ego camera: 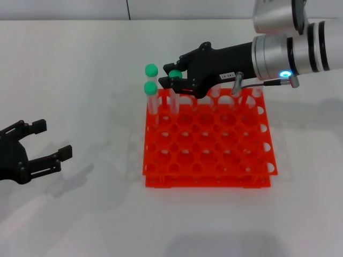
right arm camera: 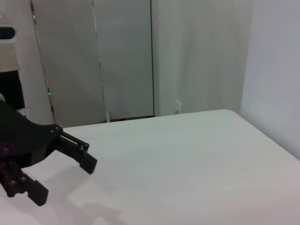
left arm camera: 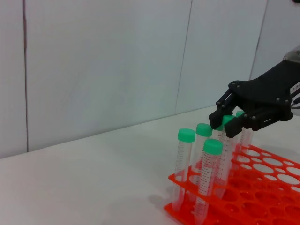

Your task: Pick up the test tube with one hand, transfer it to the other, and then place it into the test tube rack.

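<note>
One tube [ego camera: 174, 88], light, stiff and slick, stood over the rack [ego camera: 209, 140], its cap clamped by the right hand [ego camera: 176, 78]; grip on the cap. Left hand [ego camera: 48, 143] spread apart, idle.

The square rack of bright orange glossy plastic [ego camera: 206, 143] is seen on a smooth, matt white tabletop [ego camera: 80, 69]. The slim tubes of clear plastic [left arm camera: 204, 178] are closed with smooth green caps. The right claw [ego camera: 172, 79] is finished in matt black plastic, carried on an arm of brushed silver metal [ego camera: 292, 51].

Right tool [ego camera: 172, 78] fingers closed, arm extended; left tool [ego camera: 45, 143] spread.
</note>
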### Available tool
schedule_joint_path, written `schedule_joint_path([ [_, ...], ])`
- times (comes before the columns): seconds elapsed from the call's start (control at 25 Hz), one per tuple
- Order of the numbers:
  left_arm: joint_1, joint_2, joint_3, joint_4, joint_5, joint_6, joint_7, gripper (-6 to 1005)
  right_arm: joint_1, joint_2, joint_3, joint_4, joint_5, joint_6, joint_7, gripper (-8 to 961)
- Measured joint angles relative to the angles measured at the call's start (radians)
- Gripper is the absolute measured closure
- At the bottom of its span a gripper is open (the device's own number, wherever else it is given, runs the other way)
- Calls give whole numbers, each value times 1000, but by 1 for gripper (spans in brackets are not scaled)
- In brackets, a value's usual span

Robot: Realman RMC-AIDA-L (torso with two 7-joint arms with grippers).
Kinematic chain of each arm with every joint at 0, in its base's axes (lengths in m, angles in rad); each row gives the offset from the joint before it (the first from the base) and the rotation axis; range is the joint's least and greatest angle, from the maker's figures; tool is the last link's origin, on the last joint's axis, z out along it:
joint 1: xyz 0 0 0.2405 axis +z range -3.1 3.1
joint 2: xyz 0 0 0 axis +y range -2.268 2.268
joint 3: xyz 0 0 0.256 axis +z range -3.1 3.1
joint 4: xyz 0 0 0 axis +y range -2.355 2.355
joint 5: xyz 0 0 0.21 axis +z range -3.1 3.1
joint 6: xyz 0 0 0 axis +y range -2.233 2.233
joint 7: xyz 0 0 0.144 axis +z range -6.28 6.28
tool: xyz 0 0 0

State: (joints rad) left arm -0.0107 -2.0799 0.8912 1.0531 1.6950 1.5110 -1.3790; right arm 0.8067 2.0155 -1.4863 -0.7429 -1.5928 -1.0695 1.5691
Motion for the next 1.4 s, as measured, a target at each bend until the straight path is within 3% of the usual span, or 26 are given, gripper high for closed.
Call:
schedule_joint_path([
  [1.4,0,0,0,-10,1,0,2,106,0,-2,-14,13,4,-16,0,576],
])
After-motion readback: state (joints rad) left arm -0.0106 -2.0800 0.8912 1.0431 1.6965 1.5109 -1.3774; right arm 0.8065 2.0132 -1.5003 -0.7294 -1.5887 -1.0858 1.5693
